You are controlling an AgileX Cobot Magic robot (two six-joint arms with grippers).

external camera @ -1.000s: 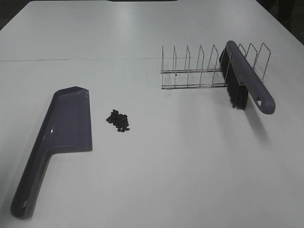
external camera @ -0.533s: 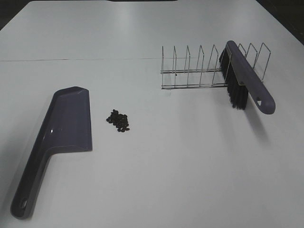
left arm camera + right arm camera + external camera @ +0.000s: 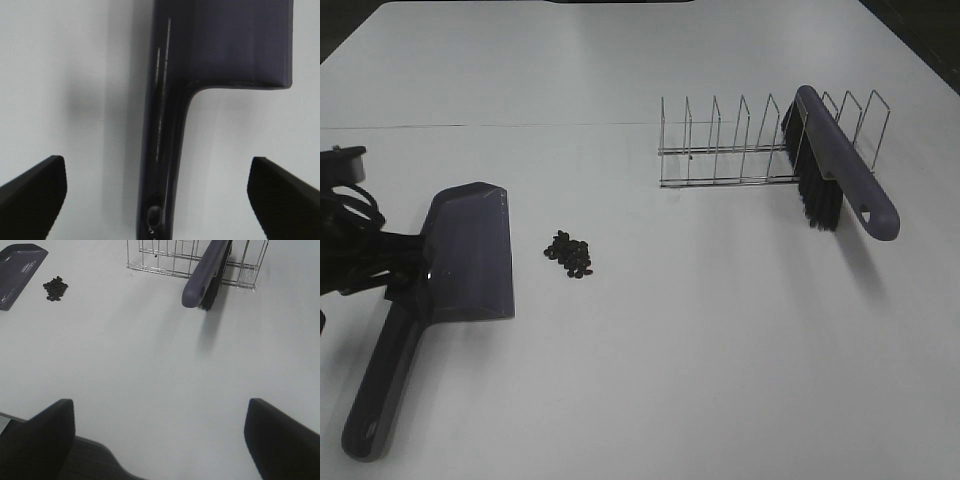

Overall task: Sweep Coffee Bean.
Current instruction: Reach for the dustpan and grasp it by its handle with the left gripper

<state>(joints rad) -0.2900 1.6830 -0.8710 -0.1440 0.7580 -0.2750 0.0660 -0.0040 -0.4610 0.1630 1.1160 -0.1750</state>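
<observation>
The coffee beans (image 3: 570, 255) lie in a small dark pile on the white table, just right of the purple dustpan (image 3: 470, 262). The dustpan lies flat with its handle (image 3: 375, 400) pointing toward the front edge. My left gripper (image 3: 400, 272) hangs over the dustpan where pan meets handle. In the left wrist view it (image 3: 160, 200) is open, its fingers wide apart on either side of the handle (image 3: 162, 165), above it. My right gripper (image 3: 160, 440) is open and empty over bare table. The purple brush (image 3: 840, 172) with black bristles rests in the wire rack (image 3: 720, 150).
The right wrist view shows the beans (image 3: 55, 288), a corner of the dustpan (image 3: 20, 262), and the brush (image 3: 205, 275) leaning in the rack (image 3: 155, 262). The right gripper does not show in the exterior view. The table's front edge (image 3: 30, 422) is near the right gripper.
My left arm has come into the exterior view from the left edge and now reaches over the dustpan's near end. The dustpan, beans and brush have not moved.
</observation>
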